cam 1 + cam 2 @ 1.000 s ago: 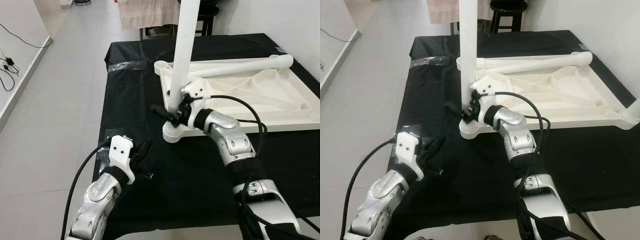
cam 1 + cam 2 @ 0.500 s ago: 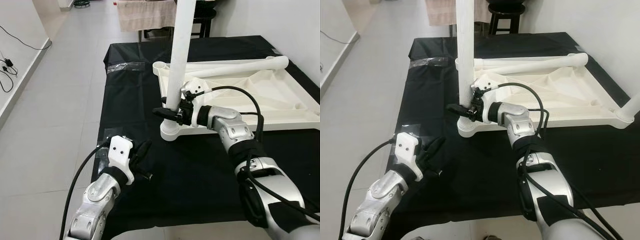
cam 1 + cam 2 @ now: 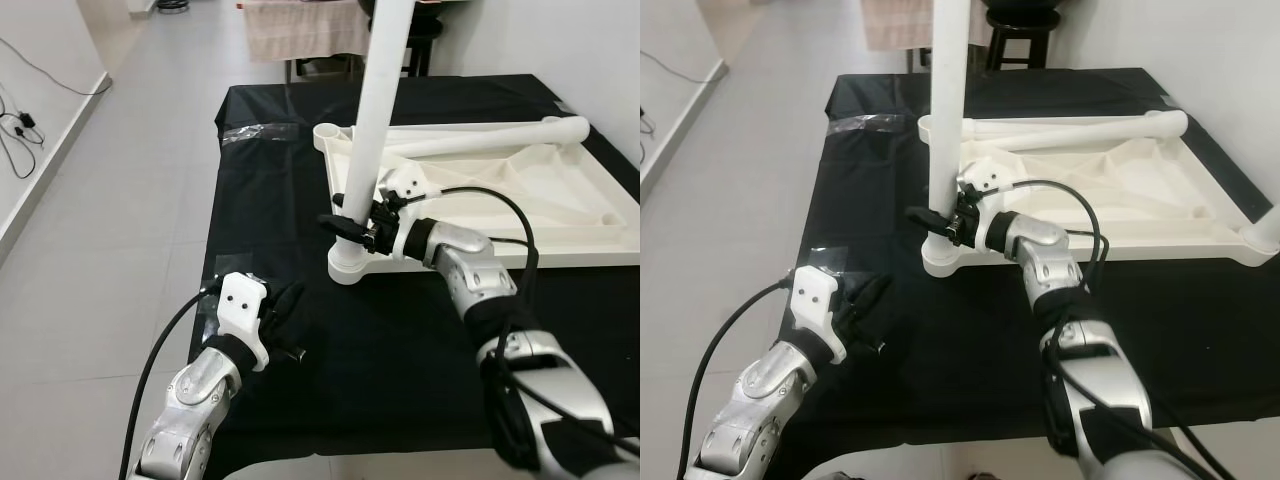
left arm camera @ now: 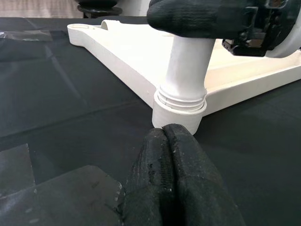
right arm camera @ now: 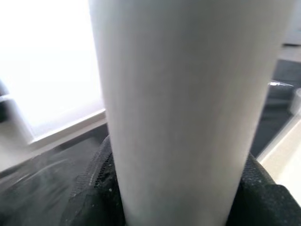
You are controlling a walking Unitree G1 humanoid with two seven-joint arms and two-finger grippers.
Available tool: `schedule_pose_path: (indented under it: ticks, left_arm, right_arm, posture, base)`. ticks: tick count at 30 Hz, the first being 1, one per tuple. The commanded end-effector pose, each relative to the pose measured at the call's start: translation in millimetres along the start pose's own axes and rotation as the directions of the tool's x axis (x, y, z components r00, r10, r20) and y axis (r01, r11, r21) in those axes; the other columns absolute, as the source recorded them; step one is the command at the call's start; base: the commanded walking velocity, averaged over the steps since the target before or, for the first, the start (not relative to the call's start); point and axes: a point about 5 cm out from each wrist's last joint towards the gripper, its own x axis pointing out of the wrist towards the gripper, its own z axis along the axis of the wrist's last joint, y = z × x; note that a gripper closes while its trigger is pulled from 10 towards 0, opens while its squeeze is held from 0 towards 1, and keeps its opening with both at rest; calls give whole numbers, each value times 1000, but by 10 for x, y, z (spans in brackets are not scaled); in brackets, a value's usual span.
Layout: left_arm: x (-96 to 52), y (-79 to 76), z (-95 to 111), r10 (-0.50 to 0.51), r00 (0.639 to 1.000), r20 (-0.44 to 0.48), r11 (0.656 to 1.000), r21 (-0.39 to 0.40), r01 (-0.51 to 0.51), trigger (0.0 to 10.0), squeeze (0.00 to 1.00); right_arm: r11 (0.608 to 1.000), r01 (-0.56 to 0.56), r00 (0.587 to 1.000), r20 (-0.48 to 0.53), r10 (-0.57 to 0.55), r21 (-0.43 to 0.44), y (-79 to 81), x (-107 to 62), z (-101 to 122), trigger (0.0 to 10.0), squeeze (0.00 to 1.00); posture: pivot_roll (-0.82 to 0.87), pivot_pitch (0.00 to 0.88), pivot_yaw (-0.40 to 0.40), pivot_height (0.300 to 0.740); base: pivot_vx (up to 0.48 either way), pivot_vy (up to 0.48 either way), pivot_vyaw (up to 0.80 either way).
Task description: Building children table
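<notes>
Over a table on the grey tiled floor [image 3: 110, 200] lies a wide black cloth [image 3: 400, 330], and on it rests the white table top [image 3: 560, 190], turned upside down so that its ribbed underside faces up. It sits on the far right part of the cloth, with its long edges running from left to right.

One white table leg [image 3: 375, 110] stands upright in the near left corner socket [image 3: 348, 265] of the top. Its long axis is almost vertical, pointing up and leaning a little to the right, and its upper end goes out of the picture. A second white leg [image 3: 480, 138] lies flat across the far side of the top, its long axis going left to right, with the rounded end towards the right.

The right gripper [image 3: 345, 225] reaches from the right and its two black fingers are closed around the standing leg, just above the socket. The left gripper [image 3: 290, 300] hovers low over the cloth, near the socket but apart from it, with its fingers [image 4: 176, 188] pressed together and holding nothing.
</notes>
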Motion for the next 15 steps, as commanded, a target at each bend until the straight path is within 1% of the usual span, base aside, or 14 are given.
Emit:
schedule_pose_path:
  ticks: [1,2,3,4,5,6,7,8,9,10,11,15]
  left_arm:
    - [-36,11,-19,0,1000,-11,1000,-11,0,10000,0]
    - [-39,17,-16,1,1000,-11,1000,-10,-1,10000,0]
    - [-39,17,-16,1,1000,-11,1000,-10,-1,10000,0]
    - [-40,21,-14,2,1000,-11,1000,-8,-2,10000,0]
    - [-40,21,-14,2,1000,-11,1000,-8,-2,10000,0]
    - [-41,26,-13,3,1000,-12,1000,-7,-3,10000,0]
    - [-41,26,-13,3,1000,-12,1000,-7,-3,10000,0]
    - [-42,32,-15,5,1000,-13,1000,-5,-5,10000,0]
    - [-42,32,-15,5,1000,-13,1000,-5,-5,10000,0]
    - [-39,34,-18,1,1000,-15,1000,-6,-1,10000,0]
    - [-38,37,-20,-2,1000,-18,1000,-6,2,10000,0]
    - [-37,39,-20,0,1000,-19,1000,-3,0,10000,0]
  right_arm:
    - [873,486,863,-178,-473,35,24,-194,-421,0,0]
    - [828,560,816,-194,-544,35,97,-266,-467,0,0]
    - [828,560,816,-194,-544,35,97,-266,-467,0,0]
    - [834,552,823,-173,-542,15,243,-292,-484,0,0]
    - [834,552,823,-173,-542,15,243,-292,-484,0,0]
    - [839,544,829,-155,-538,1,340,-305,-485,0,0]
    - [839,544,829,-155,-538,1,340,-305,-485,0,0]
    - [851,525,842,-134,-522,-12,315,-265,-450,0,0]
    - [851,525,842,-134,-522,-12,315,-265,-450,0,0]
    - [856,517,847,-130,-516,-26,249,-227,-432,0,0]
    - [855,518,846,-133,-517,-27,184,-184,-418,0,0]
    - [849,529,840,-131,-526,-21,134,-134,-393,0,0]
  posture:
    - [-5,129,-21,740]
    - [-5,129,-21,740]
    - [-5,129,-21,740]
    - [3,134,-15,740]
    - [3,134,-15,740]
    - [3,134,-13,740]
    - [3,134,-13,740]
    - [-13,126,-1,740]
    - [-13,126,-1,740]
    - [-1,125,-14,740]
    - [2,125,-14,740]
    - [5,128,-7,740]
  base:
    - [0,0,0]
    - [0,0,0]
    - [0,0,0]
    - [0,0,0]
    - [0,0,0]
    - [0,0,0]
    - [0,0,0]
    - [0,0,0]
    - [0,0,0]
    - [0,0,0]
    - [0,0,0]
    - [0,0,0]
